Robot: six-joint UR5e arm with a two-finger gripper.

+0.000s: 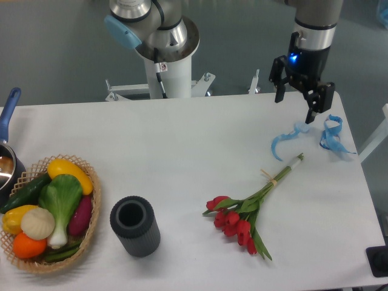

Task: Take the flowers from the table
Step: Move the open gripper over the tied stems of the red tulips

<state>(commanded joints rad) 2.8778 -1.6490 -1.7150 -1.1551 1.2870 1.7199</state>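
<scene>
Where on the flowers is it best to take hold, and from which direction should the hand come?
Probably the bare stems, near the pale string tie, approached from above. The flowers lie flat on the table, stems running diagonally up-right, blooms low-left. The stems there are thin, bundled and free of leaves, so the open hand could straddle them, fingers across the stem line. Gripping the red heads risks crushing them.

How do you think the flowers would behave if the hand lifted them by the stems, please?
The flowers probably lift as one bunch, since string ties the stems. Gripped near the bare stem end, the red heads would likely droop. They look light, and their thin stems may slip or crush.
</scene>
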